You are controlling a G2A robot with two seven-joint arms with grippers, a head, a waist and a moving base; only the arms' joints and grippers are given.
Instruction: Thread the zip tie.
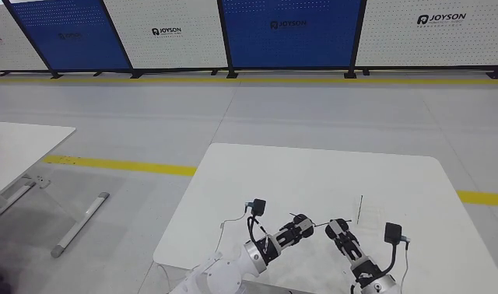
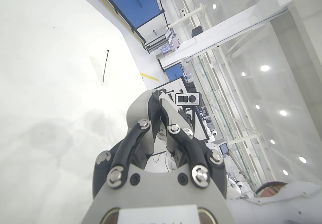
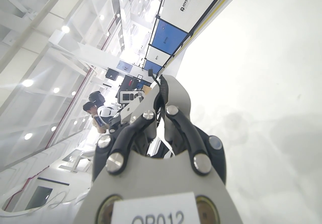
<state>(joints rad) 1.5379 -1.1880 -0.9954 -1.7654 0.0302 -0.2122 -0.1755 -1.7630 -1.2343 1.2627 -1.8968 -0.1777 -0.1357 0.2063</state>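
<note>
A thin black zip tie [image 1: 361, 207] lies straight and loose on the white table [image 1: 311, 177], just beyond the two arms; in the left wrist view this zip tie [image 2: 105, 66] lies ahead of the fingers. My left gripper [image 1: 305, 225] [image 2: 157, 95] hovers low over the table's near part, shut on a black zip tie. Close beside it, my right gripper [image 1: 334, 227] [image 3: 159, 81] is shut on a black zip tie [image 3: 151, 73], whose short end with the head sticks out past the fingertips.
The table's front edge runs close under both arms, and its right edge [image 1: 459, 208] lies beyond the loose tie. A second white table [image 1: 23, 146] stands off to the left. Blue and white panels [image 1: 288, 22] close the floor behind.
</note>
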